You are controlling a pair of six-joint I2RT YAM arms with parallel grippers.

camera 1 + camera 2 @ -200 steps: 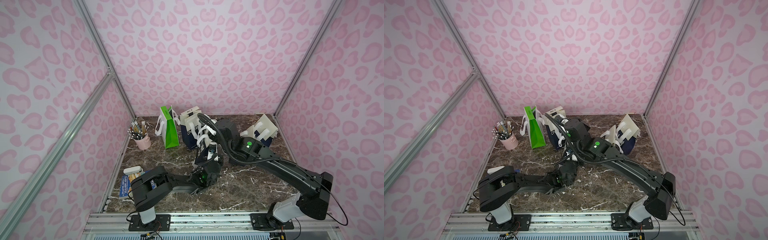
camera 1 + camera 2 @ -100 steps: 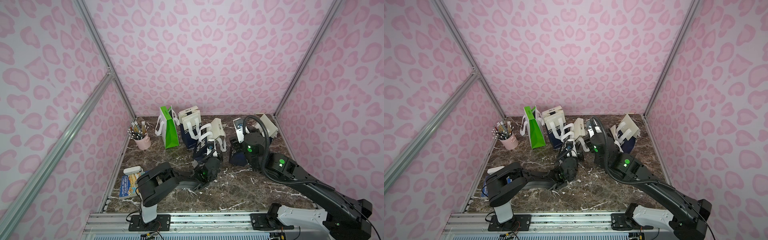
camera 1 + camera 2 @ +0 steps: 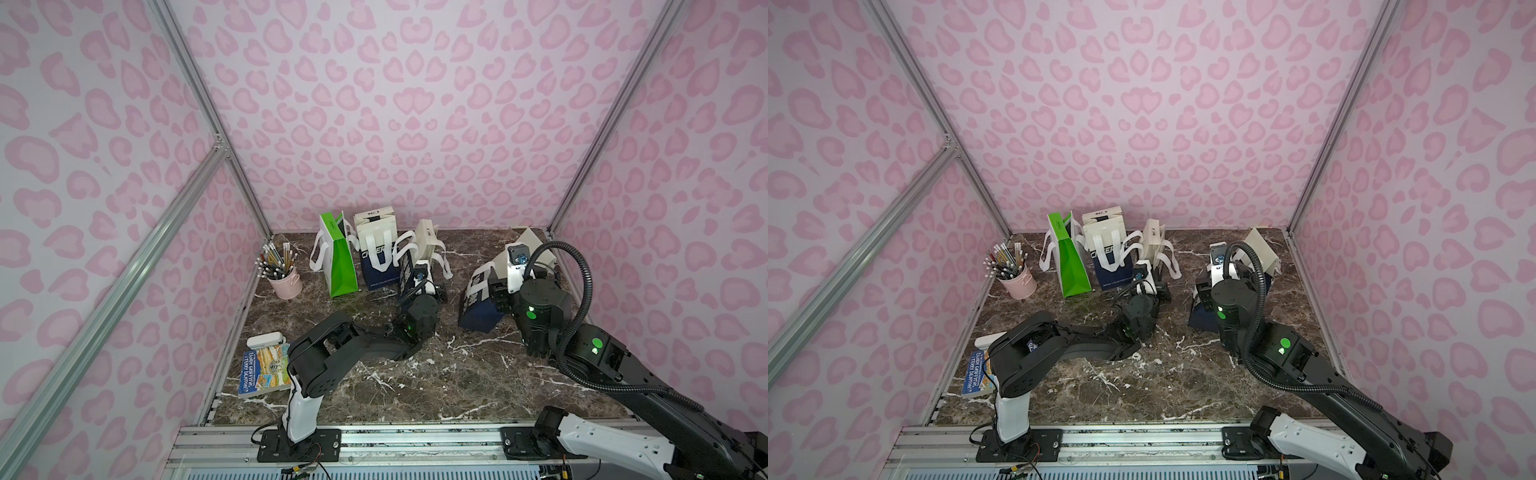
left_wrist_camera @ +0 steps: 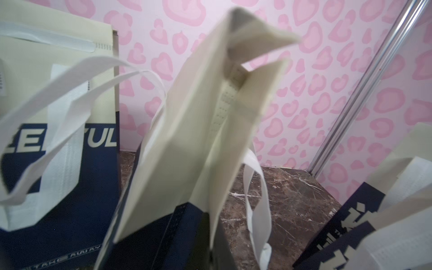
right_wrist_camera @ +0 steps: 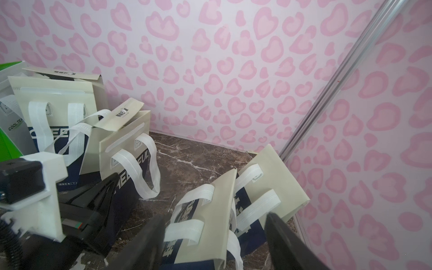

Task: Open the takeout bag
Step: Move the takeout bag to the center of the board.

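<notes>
Holds the navy lower side of the takeout bag [image 3: 427, 243] in the tightly clenched left gripper [image 5: 105, 187], the bag upright to the right of the green bag [image 3: 338, 266], just past the cream-and-navy bag [image 3: 374, 266] next to it. Shows the cream top [image 4: 210, 93] rising above and beyond that gripper, parted only a little, white handles [image 4: 257, 198] drooping on both sides. Spreads the right gripper [image 5: 215, 217] wide and released, farther right of the green bag, fingers [image 5: 287, 243] either side of a leaning bag [image 5: 280, 177], clamped on nothing.
</notes>
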